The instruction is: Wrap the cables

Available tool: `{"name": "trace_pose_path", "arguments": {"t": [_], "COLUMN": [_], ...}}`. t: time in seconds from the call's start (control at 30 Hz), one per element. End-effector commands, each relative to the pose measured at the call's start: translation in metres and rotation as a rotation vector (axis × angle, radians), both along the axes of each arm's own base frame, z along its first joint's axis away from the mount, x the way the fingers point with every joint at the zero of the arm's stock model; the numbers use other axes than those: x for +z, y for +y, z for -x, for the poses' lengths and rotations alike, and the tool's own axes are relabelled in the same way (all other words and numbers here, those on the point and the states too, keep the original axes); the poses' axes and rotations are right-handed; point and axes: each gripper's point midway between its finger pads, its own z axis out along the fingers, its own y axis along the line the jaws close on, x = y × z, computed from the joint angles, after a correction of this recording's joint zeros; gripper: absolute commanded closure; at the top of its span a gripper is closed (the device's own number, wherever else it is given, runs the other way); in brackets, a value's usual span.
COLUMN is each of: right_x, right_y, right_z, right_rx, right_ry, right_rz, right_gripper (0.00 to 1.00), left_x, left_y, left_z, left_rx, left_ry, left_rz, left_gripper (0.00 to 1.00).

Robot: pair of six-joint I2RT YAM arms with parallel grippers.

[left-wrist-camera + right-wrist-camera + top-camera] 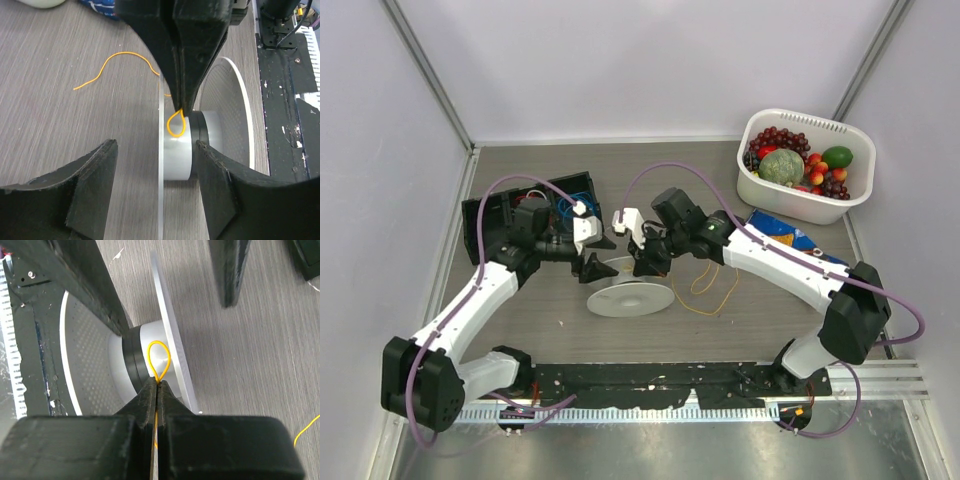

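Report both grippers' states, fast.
Left gripper: open, jaws straddling one spool flange, nothing gripped.
Right gripper: shut on a loop of the yellow cable.

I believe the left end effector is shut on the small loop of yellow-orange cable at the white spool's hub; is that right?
No: the right end effector is shut on that loop of cable at the hub of the white spool, as the right wrist view shows; the left end effector is open.

Grey wood-grain table (650, 170) with white spool (625, 300), loose orange wire (125, 53), fruit tub (792, 206), blue packet (785, 235), black tray (500, 210).
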Motion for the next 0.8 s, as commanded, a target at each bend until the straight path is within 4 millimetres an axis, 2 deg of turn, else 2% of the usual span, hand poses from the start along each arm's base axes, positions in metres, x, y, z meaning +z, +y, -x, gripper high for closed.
{"name": "trace_pose_path", "arguments": {"t": [0.0, 0.33, 0.5, 0.77], "right_x": [0.013, 0.008, 0.008, 0.01], "right_y": [0.014, 0.017, 0.018, 0.019], "right_z": [-0.009, -0.015, -0.014, -0.014], "right_rx": [-0.047, -0.089, -0.097, -0.096], "right_ry": [-0.021, -0.006, 0.008, 0.012], "right_rz": [-0.062, -0.065, -0.072, -0.08], "right_gripper": [0.99, 0.99, 0.99, 0.99], "left_x": [0.009, -0.007, -0.01, -0.014], "left_y": [-0.012, -0.017, -0.023, -0.025], "left_z": [0.0, 0.009, 0.014, 0.008], "left_rx": [-0.071, -0.139, -0.149, -0.13], "left_ry": [-0.076, -0.088, -0.081, -0.092], "left_rz": [0.048, 0.031, 0.017, -0.009], "left_gripper": [0.36, 0.47, 0.49, 0.6]}}
